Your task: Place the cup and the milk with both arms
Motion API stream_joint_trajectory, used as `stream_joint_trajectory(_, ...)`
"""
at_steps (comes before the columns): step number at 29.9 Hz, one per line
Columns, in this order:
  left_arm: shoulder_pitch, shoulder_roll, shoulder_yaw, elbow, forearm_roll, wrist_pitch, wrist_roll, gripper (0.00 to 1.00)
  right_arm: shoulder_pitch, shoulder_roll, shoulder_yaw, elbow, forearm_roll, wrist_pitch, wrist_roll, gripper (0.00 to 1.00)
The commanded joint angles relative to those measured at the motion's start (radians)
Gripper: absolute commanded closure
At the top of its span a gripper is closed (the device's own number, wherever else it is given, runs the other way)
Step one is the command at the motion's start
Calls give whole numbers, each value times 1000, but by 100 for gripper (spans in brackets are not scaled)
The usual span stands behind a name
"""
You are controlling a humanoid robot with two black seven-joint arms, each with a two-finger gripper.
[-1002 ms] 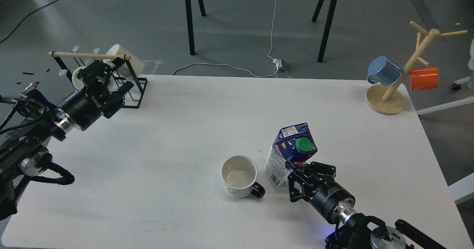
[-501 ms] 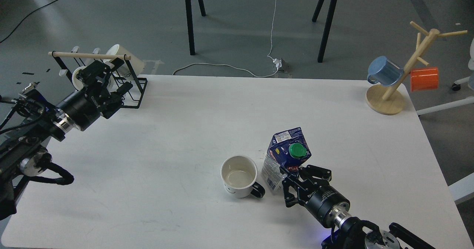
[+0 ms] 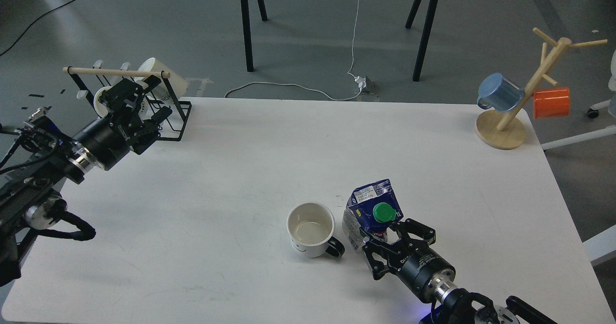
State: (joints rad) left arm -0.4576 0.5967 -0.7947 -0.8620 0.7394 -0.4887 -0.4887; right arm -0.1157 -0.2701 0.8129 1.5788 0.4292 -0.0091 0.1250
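Head view, reading from the left: the left claw (image 3: 126, 103) hangs over the worktop's (image 3: 250, 150) far left corner, in front of a black wire rack (image 3: 169, 117) with a pale wooden rod and white cups. It holds nothing; it is dark and turned end-on, so I cannot tell whether its fingers are apart or together.

Toward the middle, near the front edge, stands the cup (image 3: 311, 229), upright and open-mouthed. It is smooth, glossy cream ceramic, round, with a dark looped handle pointing right toward the carton and a faint smile mark on its near side. Nothing touches it.

Just to its right is the milk (image 3: 368, 213), a dented, creased card carton in dark blue and white with a round green screw cap. Its long axis runs roughly upright, leaning slightly away from the camera. The right claw (image 3: 392, 242) comes at it from the near right, fingers spread to either side of the carton's lower near part and opened wide, letting go of it.

The telling relation: the carton lies directly ahead of the right claw, up and left along the arm's line, so that arm owns it. The cup sits well apart from the left claw, across much bare worktop.

At the far right corner a wooden mug tree (image 3: 527, 93) carries a blue mug (image 3: 500, 92) and an orange mug (image 3: 552, 102).
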Motion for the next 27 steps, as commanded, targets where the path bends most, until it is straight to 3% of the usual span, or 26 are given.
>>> stream_joint_trajectory(1, 0, 0, 0, 0, 0, 0, 0, 14, -30, -1, 0, 20, -1, 8, 1, 2)
stream_joint_trajectory(17, 0, 0, 0, 0, 0, 0, 0, 14, -229, -86, 25, 153, -50, 49, 18, 2)
stream_joint_trajectory(27, 0, 5, 0, 0, 0, 0, 0, 14, -380, -314, 211, 144, -47, 412, 18, 2)
